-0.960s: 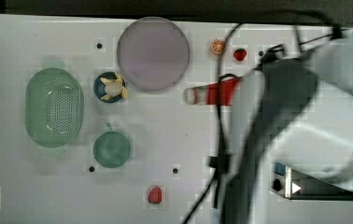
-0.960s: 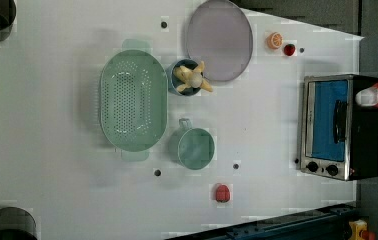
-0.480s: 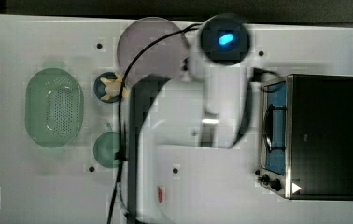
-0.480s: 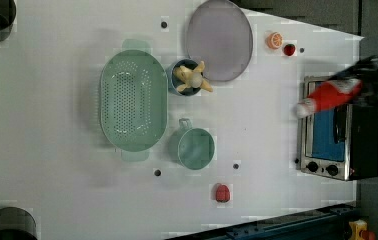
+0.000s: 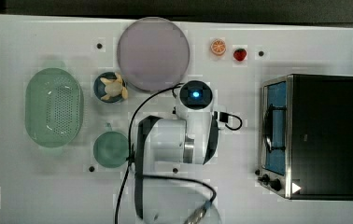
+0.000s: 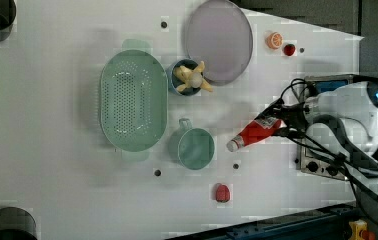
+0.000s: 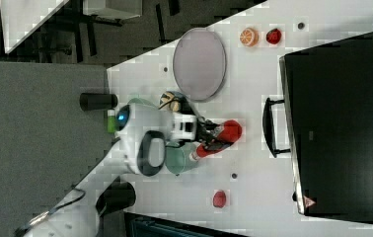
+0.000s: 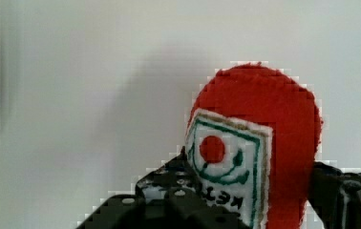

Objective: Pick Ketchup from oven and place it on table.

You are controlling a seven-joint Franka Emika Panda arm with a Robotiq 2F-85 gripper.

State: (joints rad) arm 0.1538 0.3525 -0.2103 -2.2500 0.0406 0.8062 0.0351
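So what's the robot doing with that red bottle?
The robot arm's gripper is holding the ketchup bottle. Its black fingers are closed on the bottle's sides, across the white label. The bottle is tilted, with its white cap pointing toward the teal cup. It is out of the oven, over the white table, between the cup and the oven. Whether it touches the table yet is hard to tell.
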